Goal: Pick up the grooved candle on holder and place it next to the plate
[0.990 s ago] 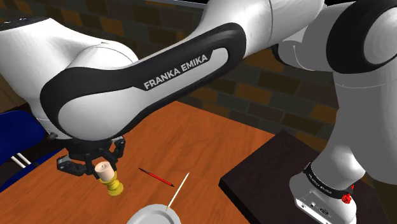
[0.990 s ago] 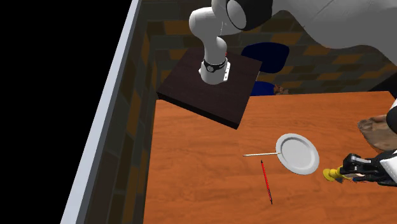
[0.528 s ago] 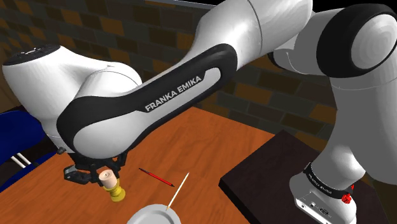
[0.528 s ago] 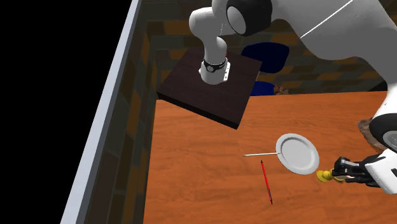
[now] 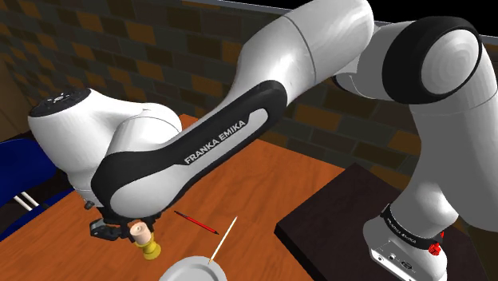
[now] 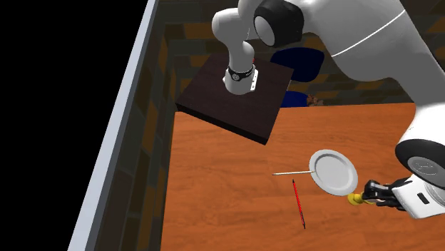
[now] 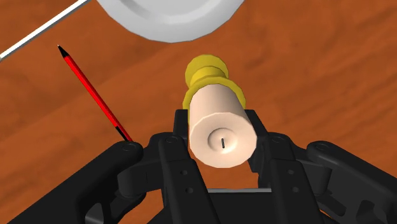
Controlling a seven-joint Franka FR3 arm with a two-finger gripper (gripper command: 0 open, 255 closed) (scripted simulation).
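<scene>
Shoulder view: the hand (image 5: 128, 231) is clamped on the pale candle (image 5: 143, 234). Its yellow holder (image 5: 149, 251) is low over the table (image 5: 271, 172), just beside the plate (image 5: 191, 270); I cannot tell whether the base touches down.

Second exterior view: the holder sits close to the plate's rim, so lowering off line could clip it.

Wrist view: the fingers (image 7: 181, 130) clasp the candle high up, near the wick. A slip there could tip it toward the red pencil (image 7: 92, 89).

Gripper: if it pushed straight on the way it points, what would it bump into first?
Probably the wooden table, just short of the white plate. The gripper is shut on the candle, whose yellow holder leads the way; how near it is to the wood is unclear.
</scene>
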